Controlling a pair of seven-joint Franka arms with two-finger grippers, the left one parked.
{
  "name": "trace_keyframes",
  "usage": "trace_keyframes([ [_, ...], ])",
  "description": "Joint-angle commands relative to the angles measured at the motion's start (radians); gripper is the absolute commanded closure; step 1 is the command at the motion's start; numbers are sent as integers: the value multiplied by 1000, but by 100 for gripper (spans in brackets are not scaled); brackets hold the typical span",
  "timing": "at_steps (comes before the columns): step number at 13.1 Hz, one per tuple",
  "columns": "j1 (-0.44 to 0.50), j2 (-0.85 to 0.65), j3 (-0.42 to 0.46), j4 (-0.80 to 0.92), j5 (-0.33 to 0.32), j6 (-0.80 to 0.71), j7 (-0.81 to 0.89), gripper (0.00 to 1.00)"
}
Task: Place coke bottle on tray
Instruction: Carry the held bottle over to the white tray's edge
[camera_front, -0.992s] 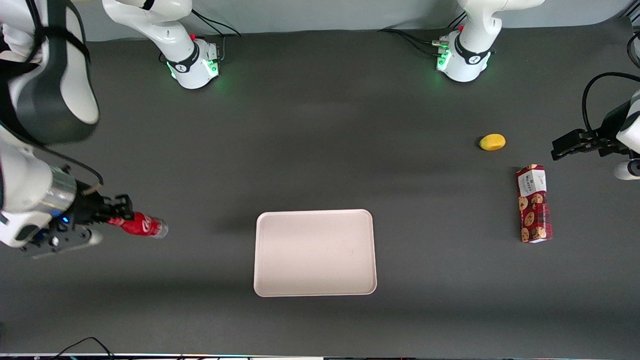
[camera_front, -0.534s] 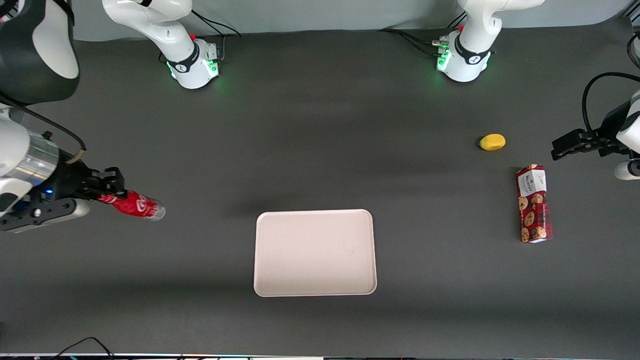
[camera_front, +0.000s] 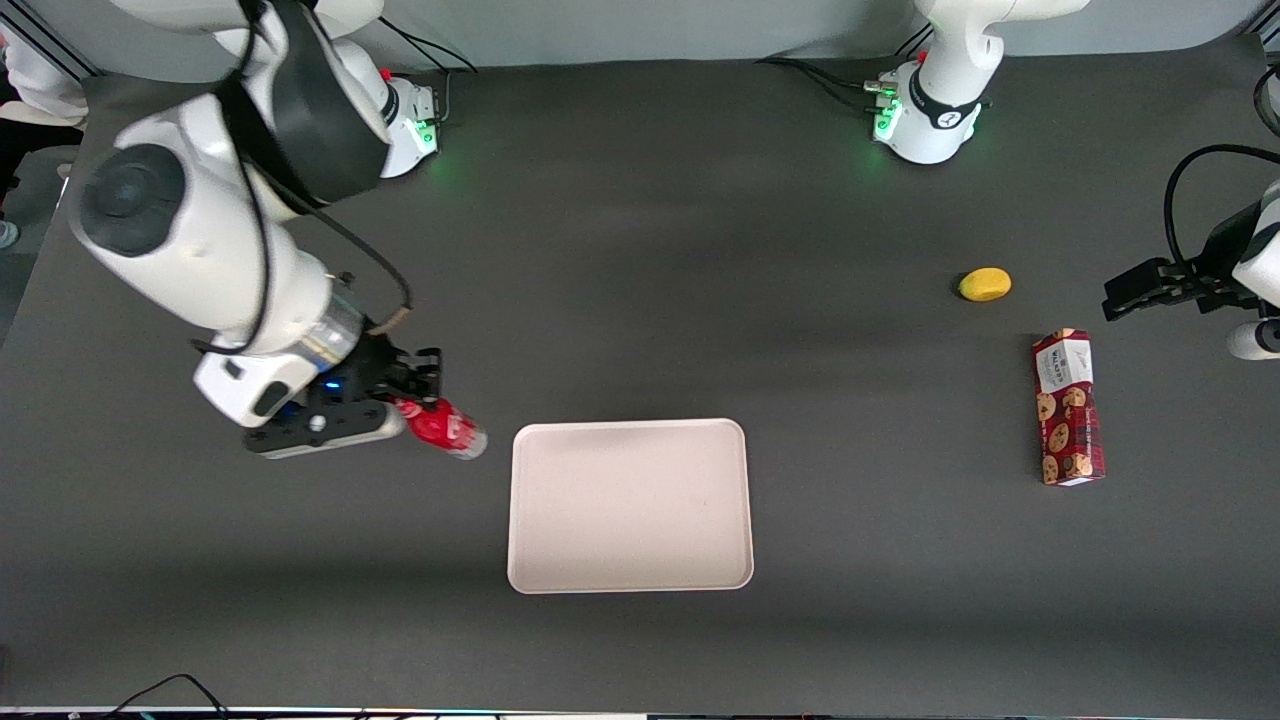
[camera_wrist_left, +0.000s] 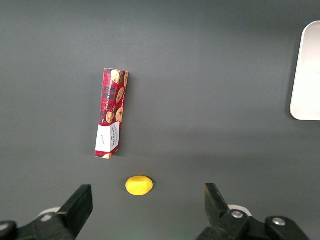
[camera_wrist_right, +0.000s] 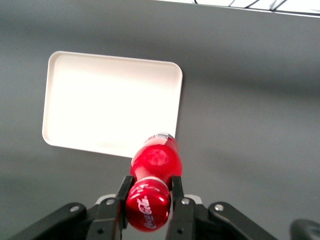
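Judging from how things lie, the pick-up is done and the placing is left. The coke bottle (camera_front: 445, 427) is held off the worktop (camera_front: 640, 250) in the claw (camera_front: 412, 395), just beside the tray (camera_front: 630, 505) on the edge turned toward the working arm's end, and it is not yet over the tray. In the right wrist view the coke bottle (camera_wrist_right: 152, 187) is seen clamped between the two fingers (camera_wrist_right: 123, 197), which are closed against its red body near the cap end, with the clear base pointing away from the claw (camera_wrist_right: 148, 200). The bottle appears about upright.

The tray (camera_wrist_right: 112, 110) is seen bare in both views; nothing rests on it. What remains, by this reading, is a short carry over the low rim, a lowering onto the flat floor of the tray, and the opening of the fingers. Because the bottle is round, some rolling on release may be expected unless it is set down with care.

Well apart from the tray, toward the parked arm's end of the worktop, a red cookie box (camera_front: 1068, 407) and a small yellow fruit (camera_front: 985, 284) are seen lying; neither is involved.
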Motion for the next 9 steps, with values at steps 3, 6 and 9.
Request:
trace_keyframes([
  [3,22,158,-18,12,-62,185,55,100],
  [6,23,238,-16,9,-64,274,58,100],
  [9,23,273,-15,-4,-67,311,56,100],
])
